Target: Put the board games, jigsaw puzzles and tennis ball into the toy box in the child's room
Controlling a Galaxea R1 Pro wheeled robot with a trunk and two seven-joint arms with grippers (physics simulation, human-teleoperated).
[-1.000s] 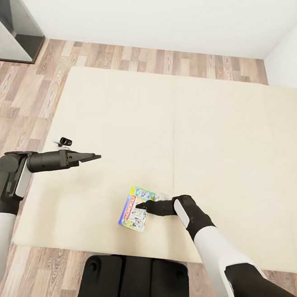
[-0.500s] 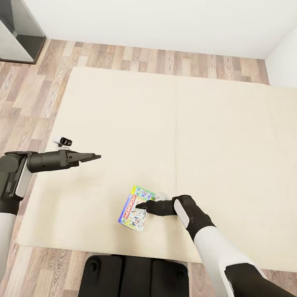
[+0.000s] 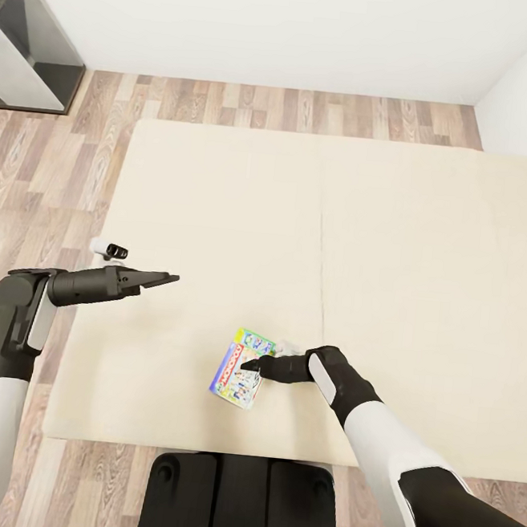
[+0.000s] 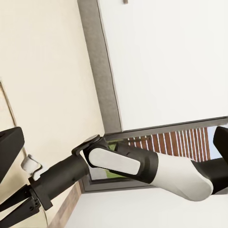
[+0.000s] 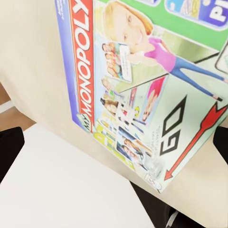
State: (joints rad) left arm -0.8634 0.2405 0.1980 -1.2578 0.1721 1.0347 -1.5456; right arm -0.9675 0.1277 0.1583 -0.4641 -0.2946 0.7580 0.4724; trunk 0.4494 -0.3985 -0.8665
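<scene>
We are looking down over the bed (image 3: 220, 211), whose cream mattress in two sections is lying on the light wood-plank floor (image 3: 55, 163) of the child's room.

A board game (image 3: 242, 368) is resting on the near part of the mattress, just left of the seam between the sections. In the right wrist view we are reading "MY MONOPOLY" and "GO" on the same board game (image 5: 142, 90), printed in green, blue and red.

The right gripper (image 3: 250, 365) is reaching in from the right and its dark tips are over the middle of the box. We can tell that the fingers are not clamping it, as the wrist view is showing both tips wide apart.

The left gripper (image 3: 168, 278) is hanging above the left part of the mattress, well apart from the game, its fingers wide open and holding nothing. A white wall (image 3: 278, 23) is running beyond the bed.
</scene>
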